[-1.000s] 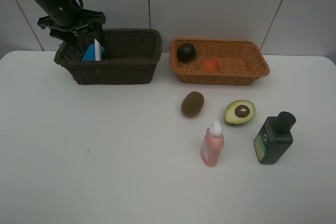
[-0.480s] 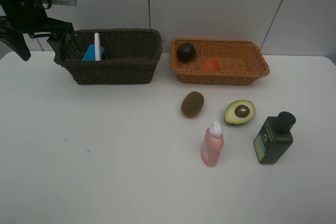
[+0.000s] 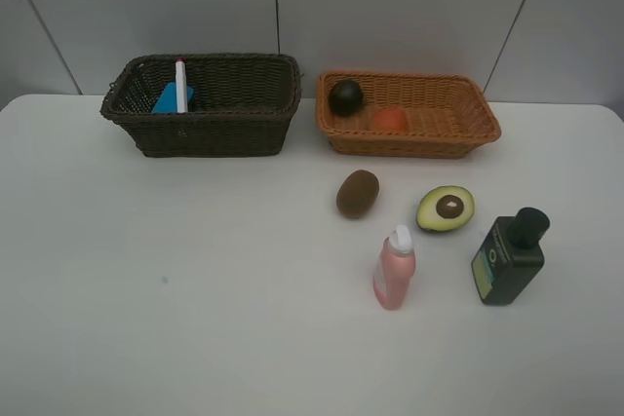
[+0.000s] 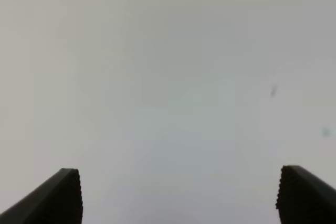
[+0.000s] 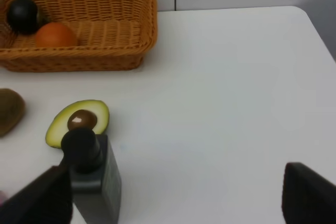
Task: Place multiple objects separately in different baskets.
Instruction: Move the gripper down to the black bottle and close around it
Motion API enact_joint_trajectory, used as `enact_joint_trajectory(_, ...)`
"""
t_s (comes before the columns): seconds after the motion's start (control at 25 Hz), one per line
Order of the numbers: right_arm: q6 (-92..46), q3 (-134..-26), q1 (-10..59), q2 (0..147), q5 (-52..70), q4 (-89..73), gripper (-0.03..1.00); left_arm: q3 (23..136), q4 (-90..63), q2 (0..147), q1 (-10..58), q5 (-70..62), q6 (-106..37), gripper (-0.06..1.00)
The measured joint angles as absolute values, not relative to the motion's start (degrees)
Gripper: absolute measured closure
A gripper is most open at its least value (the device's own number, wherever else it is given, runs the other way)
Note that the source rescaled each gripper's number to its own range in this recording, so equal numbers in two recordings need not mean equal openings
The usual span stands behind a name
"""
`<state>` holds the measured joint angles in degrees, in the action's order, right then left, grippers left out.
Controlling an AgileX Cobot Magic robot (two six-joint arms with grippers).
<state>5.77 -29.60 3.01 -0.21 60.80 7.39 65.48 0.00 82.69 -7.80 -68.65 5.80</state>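
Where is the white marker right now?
In the high view, the white marker stands on end inside the dark brown basket at the back left, right beside the blue eraser block.

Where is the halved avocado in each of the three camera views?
Exterior high: the halved avocado lies right of centre, between the kiwi and the dark green bottle.
Left wrist: not in it.
Right wrist: the halved avocado lies just beyond the dark green bottle's cap.
Shared landmark: the orange-tan basket.

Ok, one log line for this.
dark basket: eraser, marker; tan basket: mangosteen, bun; table: kiwi, avocado, pink bottle, green bottle; left gripper open; right gripper open
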Motion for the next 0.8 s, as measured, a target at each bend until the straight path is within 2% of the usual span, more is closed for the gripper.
enact_joint_trajectory(0.24, 5.77, -29.6, 8.23, -0.21, 60.8, 7.39, -0.03, 50.08, -1.92, 58.81, -7.99, -68.7, 1.86, 0.04)
enact_joint_trajectory(0.52, 5.77, -29.6, 8.99, -0.21, 60.8, 7.41, -0.03, 36.09, -4.42, 32.17, -5.92, -68.81, -4.78, 0.04)
enact_joint_trajectory(0.8, 5.77, -29.6, 8.99, -0.21, 60.8, 7.47, -0.03, 31.88, -7.28, 16.11, -5.79, -68.87, -6.5, 0.04)
